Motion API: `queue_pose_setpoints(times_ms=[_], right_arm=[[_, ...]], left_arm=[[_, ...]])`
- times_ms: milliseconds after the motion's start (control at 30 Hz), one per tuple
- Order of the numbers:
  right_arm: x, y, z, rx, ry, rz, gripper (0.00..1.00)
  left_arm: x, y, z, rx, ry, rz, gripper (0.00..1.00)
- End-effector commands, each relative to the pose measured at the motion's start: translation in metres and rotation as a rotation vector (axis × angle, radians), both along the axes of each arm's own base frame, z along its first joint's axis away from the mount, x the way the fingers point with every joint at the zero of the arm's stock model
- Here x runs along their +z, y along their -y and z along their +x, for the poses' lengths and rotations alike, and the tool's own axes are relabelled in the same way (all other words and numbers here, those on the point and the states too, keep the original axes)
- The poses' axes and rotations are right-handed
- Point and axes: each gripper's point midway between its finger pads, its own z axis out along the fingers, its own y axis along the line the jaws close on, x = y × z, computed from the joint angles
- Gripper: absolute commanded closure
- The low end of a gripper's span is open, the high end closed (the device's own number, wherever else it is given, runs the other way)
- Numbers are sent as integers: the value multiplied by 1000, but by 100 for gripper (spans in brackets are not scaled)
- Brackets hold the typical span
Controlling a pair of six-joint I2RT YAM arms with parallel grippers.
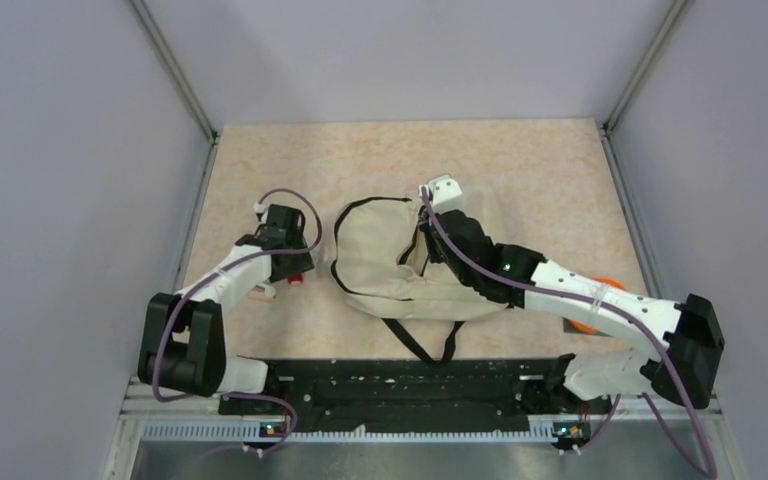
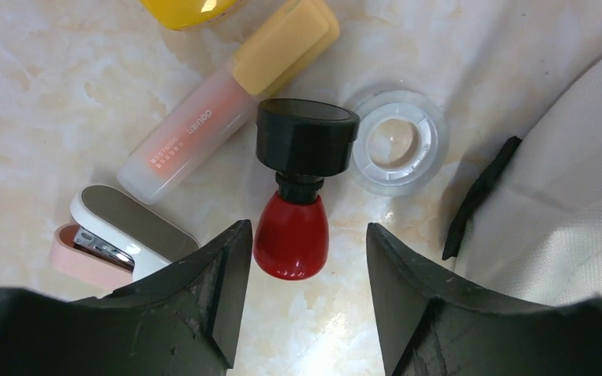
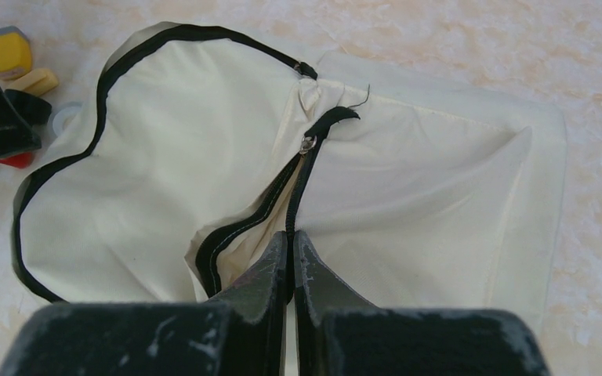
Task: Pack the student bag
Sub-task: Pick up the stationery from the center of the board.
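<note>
The student bag (image 1: 385, 262) lies flat mid-table, cream with black trim, its mouth slack. My right gripper (image 3: 291, 244) is shut on a black strap (image 3: 307, 168) at the bag's (image 3: 165, 157) opening and holds it up. My left gripper (image 2: 307, 262) hovers open just left of the bag (image 2: 564, 196). A red stamp with a black cap (image 2: 294, 200) lies ahead of its fingertips, its red end just reaching between them, not gripped. From above, the left gripper (image 1: 293, 268) stands over that stamp and the right gripper (image 1: 423, 252) over the bag.
Around the stamp lie an orange glue stick (image 2: 219, 102), a clear tape ring (image 2: 396, 142), a pink and white stapler (image 2: 114, 235) and a yellow item (image 2: 188, 8) at the frame's top. An orange object (image 1: 600, 300) sits under the right arm. Walls close in the table.
</note>
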Motion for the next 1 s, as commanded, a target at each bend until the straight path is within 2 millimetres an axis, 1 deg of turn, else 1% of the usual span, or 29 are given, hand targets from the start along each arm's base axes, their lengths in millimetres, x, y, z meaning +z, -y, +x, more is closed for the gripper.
queue_pose_setpoints(times_ms=[0, 133, 233, 333, 467, 600, 700, 800, 867, 967], right_arm=[[36, -3, 3, 3, 68, 119, 100], [35, -4, 2, 8, 66, 118, 100], [35, -4, 2, 7, 65, 121, 100], [36, -4, 2, 12, 64, 123, 100], [35, -5, 2, 14, 63, 123, 100], [36, -5, 2, 12, 64, 124, 100], [38, -5, 1, 17, 65, 133, 100], [40, -5, 1, 18, 69, 138, 100], [41, -5, 1, 18, 72, 139, 100], [45, -4, 1, 16, 79, 143, 100]], left_arm=[[0, -4, 10, 58, 10, -2, 40], [-8, -5, 11, 75, -11, 4, 41], [-11, -7, 11, 91, -9, -1, 46], [-12, -5, 11, 94, -6, -12, 51], [-13, -6, 8, 98, -2, -9, 61], [-7, -8, 7, 97, 37, -12, 69], [9, -8, 5, 86, 90, -21, 72], [44, 0, 5, 20, 199, -56, 73], [70, 12, 3, -50, 286, -88, 73], [112, 45, -6, -195, 405, -180, 73]])
